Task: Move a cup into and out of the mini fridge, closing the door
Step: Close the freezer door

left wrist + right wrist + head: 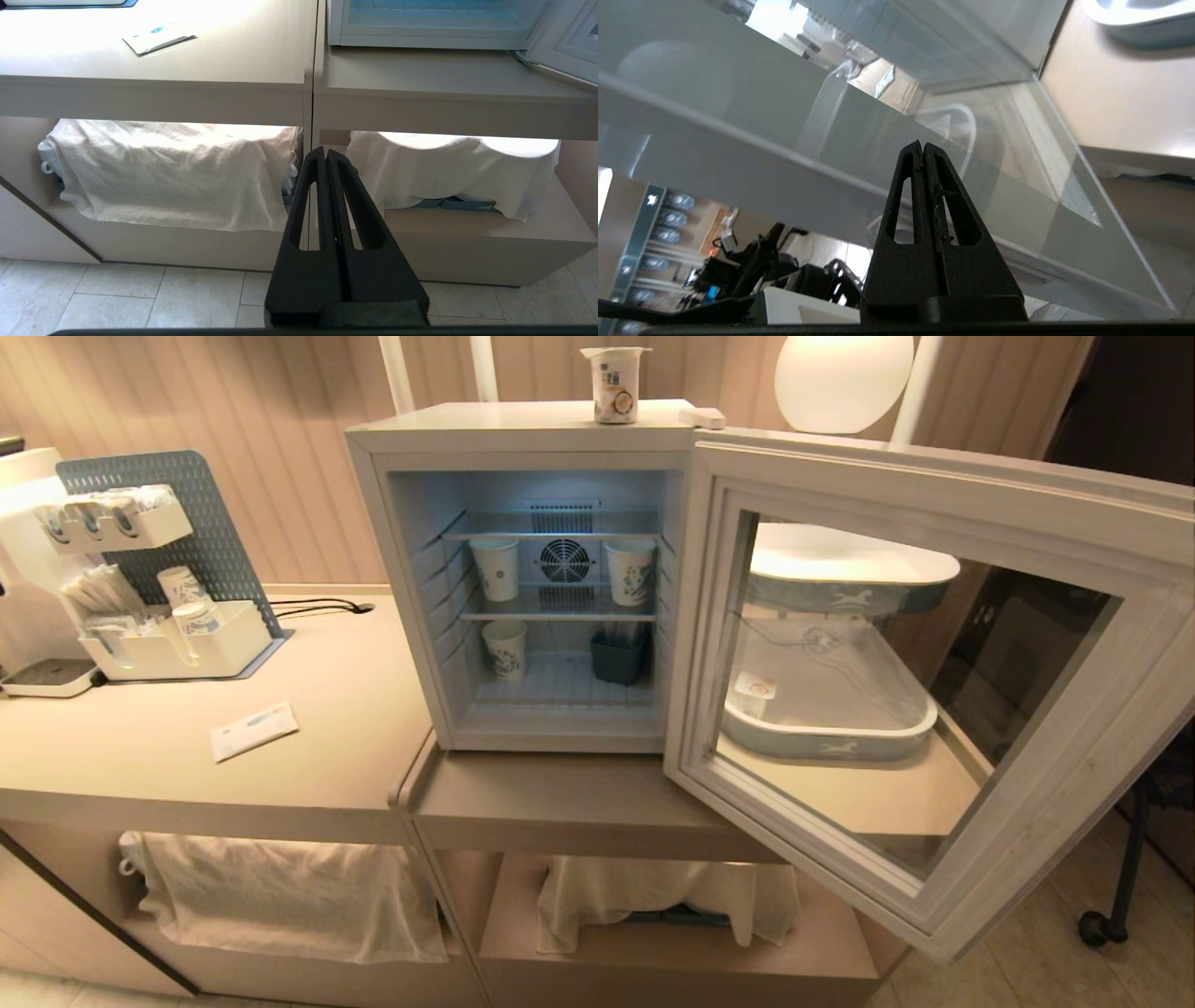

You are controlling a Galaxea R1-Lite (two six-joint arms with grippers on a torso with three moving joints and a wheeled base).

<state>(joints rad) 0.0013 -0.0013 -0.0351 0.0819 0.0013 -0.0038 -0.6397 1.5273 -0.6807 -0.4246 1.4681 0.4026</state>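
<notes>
The cup point(615, 385), a small white printed tub with a flat lid, stands on top of the mini fridge point(523, 429). The fridge is lit inside and its door point(1027, 504) is swung wide open to the right. Neither arm shows in the head view. My right gripper point(922, 145) is shut and empty, its tips close to the outer side of the door point(738, 154), by the glass and frame; I cannot tell if they touch. My left gripper point(325, 150) is shut and empty, parked low in front of the cabinet, below the fridge point(420, 41).
Three taller paper cups point(496, 569) and a dark bin point(619, 658) sit on the fridge's shelves. A grey-rimmed tray point(831, 728) lies behind the open door. An organiser point(168, 644) and a packet point(253, 730) are on the left counter. Cloths point(173, 172) cover the lower shelves.
</notes>
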